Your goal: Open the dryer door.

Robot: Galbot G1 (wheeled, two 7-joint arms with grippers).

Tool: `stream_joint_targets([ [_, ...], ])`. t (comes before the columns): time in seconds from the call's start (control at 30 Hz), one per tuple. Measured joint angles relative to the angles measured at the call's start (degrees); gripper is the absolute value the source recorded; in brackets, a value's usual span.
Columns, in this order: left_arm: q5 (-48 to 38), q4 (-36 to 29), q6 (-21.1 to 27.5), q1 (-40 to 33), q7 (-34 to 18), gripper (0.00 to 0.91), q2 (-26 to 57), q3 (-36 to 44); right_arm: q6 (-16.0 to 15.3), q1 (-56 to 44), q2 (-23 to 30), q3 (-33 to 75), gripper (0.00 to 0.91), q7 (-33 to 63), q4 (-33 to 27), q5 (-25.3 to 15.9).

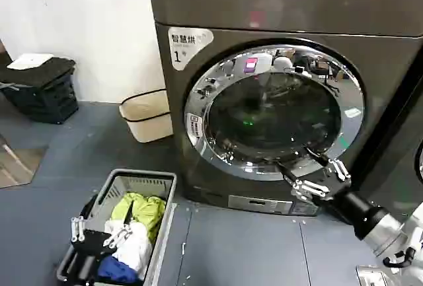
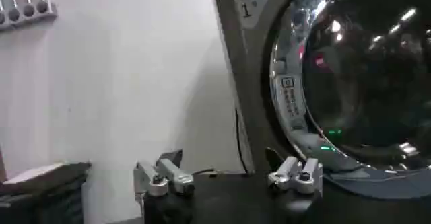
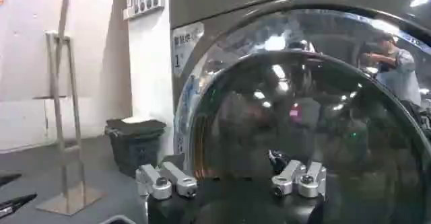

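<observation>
Dark grey floor [image 1: 251,246] carries the dryer [image 1: 198,101], which stands against a white wall [image 1: 86,15] and bears a white "1" label [image 1: 187,45] at its upper left corner. Head view: the dryer door [image 1: 274,111] sits shut in the round front opening, chrome rim facing out. The right hand [image 1: 318,179] is at the lower right of the rim, fingers spread apart and holding nothing; whether they touch the rim cannot be told. The left hand [image 1: 99,233] hangs low over a grey laundry basket [image 1: 162,223] of clothes, fingers likewise parted and empty. A cream bin [image 1: 145,115] stands left of the dryer, and a black crate [image 1: 39,88] lies farther left. Left wrist view: the left hand [image 2: 229,178] shows both fingers well apart, with the dryer [image 2: 242,64] and the dryer door [image 2: 363,64] beyond. Right wrist view: the right hand [image 3: 232,180] is open close before the dryer door [image 3: 303,111], whose dark glass reflects the room.
</observation>
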Motion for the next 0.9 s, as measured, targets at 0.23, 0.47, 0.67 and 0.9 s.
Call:
stream_joint_targets([
  [0.23, 0.2, -1.4, 0.1, 0.6, 0.1, 0.907, 0.0, -0.1, 4.3, 4.4, -0.6, -5.5, 0.907, -0.3, -6.7, -2.2],
  [0.47, 0.3, -2.5, 0.0, 1.3, 0.2, 0.907, -0.1, -0.4, 5.5, 9.0, -1.6, -10.8, 0.907, 0.7, -12.1, -2.4],
  [0.67, 0.6, -2.6, -0.4, 1.5, 0.4, 0.907, -0.2, -0.4, 5.9, 13.6, -2.3, -15.3, 0.907, 0.8, -15.6, -2.1],
  [0.9, 0.6, -2.7, -0.9, 1.7, 0.8, 0.907, -0.5, -0.5, 5.9, 18.9, -2.3, -20.1, 0.907, 0.6, -18.3, -1.7],
])
